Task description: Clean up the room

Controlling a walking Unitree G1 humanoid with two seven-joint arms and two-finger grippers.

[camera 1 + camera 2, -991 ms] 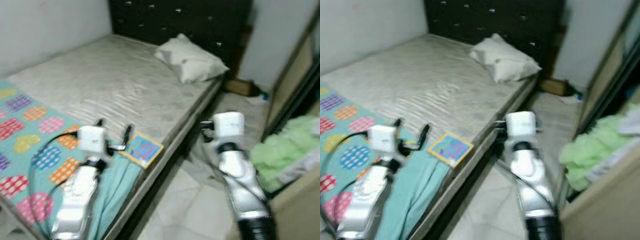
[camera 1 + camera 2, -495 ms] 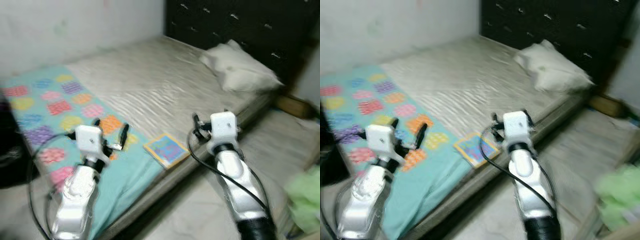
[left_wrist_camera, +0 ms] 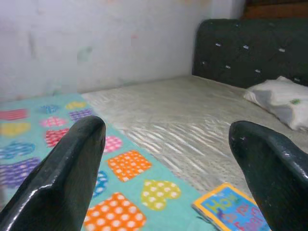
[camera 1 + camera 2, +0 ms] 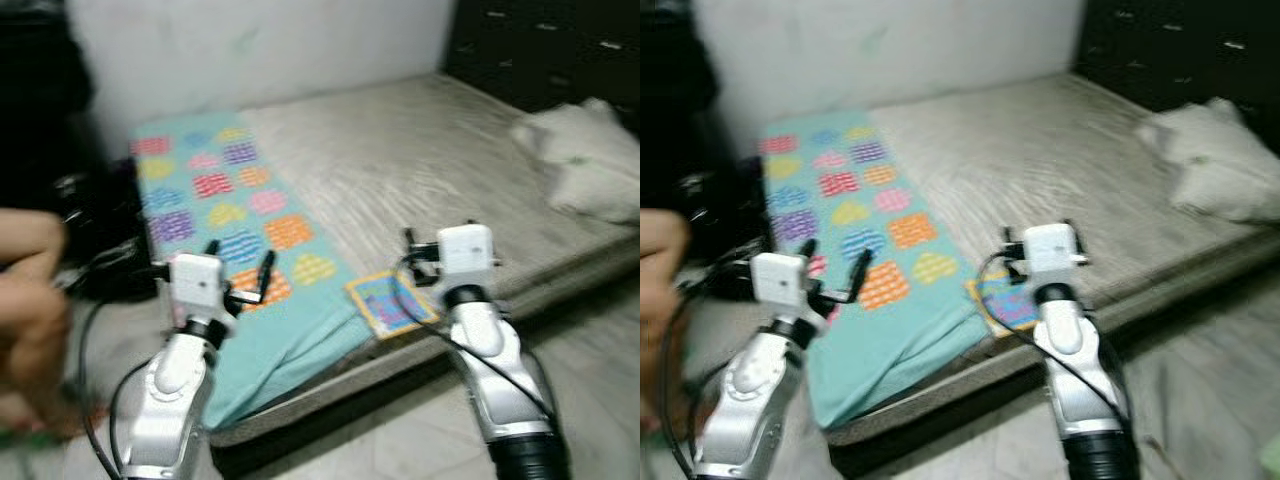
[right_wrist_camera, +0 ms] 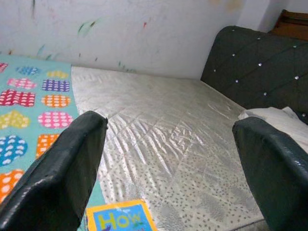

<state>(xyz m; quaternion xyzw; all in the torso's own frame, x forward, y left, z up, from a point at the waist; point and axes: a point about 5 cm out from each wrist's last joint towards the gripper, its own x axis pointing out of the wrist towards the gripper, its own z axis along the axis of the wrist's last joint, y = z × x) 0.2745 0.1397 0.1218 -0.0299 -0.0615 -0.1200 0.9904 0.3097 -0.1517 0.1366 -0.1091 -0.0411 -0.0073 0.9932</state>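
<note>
A bed with a bare beige mattress (image 4: 420,140) stands before me. A teal blanket with coloured hearts (image 4: 230,200) lies across its near end and hangs over the edge. A small blue and yellow picture book (image 4: 390,302) lies at the mattress edge beside the blanket, also seen as the book (image 3: 231,208) in the left wrist view. My left gripper (image 4: 240,252) hovers open over the blanket's patterned part, holding nothing. My right gripper (image 4: 438,232) is open and empty just above the book (image 5: 120,219). Both head views are blurred.
A white pillow (image 4: 580,160) lies at the bed's right end against a dark tufted headboard (image 4: 540,40). A person's bare legs show at the left edge. Dark clutter (image 4: 100,240) sits by the bed's left end. Pale floor tiles (image 4: 400,445) lie below the bed.
The camera has swung to the left: the bed's blanket end, dark clutter and a person's legs came into view, the pillow slid right. Both grippers stay open and empty.
</note>
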